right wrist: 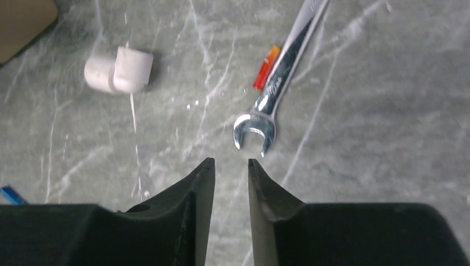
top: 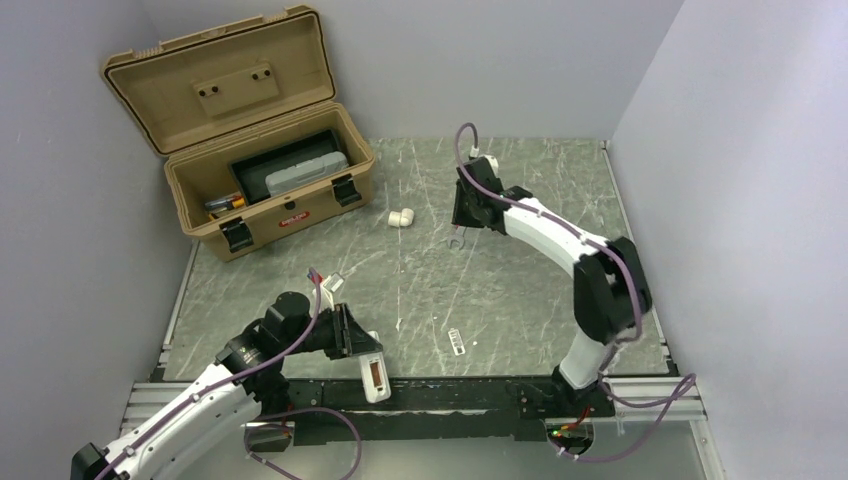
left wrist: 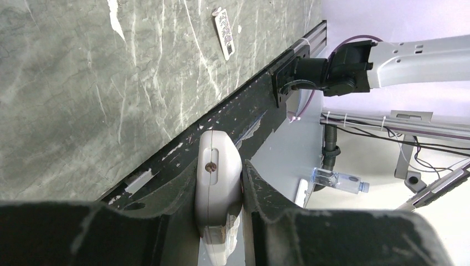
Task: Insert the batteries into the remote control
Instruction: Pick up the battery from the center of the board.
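Left gripper is clamped on the remote control, holding it over the table's near edge, a bit left of middle. Right gripper hovers toward the far edge, around the middle, with its fingers only a crack apart and nothing between them. The one battery I can see lies tight against the shank of the wrench. I'd spread wider first and probably nudge the cell clear of the steel. Then pinch it across its width, otherwise a finger likely snags the wrench.
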Tool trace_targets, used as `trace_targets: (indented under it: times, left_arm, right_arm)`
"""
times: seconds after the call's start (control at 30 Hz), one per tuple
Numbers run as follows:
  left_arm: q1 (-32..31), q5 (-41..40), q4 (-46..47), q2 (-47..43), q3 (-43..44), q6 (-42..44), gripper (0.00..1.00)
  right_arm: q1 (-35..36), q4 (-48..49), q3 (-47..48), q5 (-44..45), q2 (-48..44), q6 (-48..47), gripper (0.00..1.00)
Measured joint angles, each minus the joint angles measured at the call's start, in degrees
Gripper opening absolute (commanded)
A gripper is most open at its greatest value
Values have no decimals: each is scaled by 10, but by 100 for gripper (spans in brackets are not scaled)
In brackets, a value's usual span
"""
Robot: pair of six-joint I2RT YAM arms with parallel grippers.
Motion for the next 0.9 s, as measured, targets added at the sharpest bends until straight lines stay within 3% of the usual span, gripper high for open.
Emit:
trace_targets:
  times: [0.27,0.4,0.9]
  left_arm:
    - [0,2,5,5,0,0,0]
    - [0,5,5,21,0,3,0]
    - [0,11,1,4,0,15,0]
  right_arm:
    - [-8,10,129,0,177,-7,28]
    - [-8,6,175,3,234,-4,34]
    - [-8,-21,191,74,250,4,37]
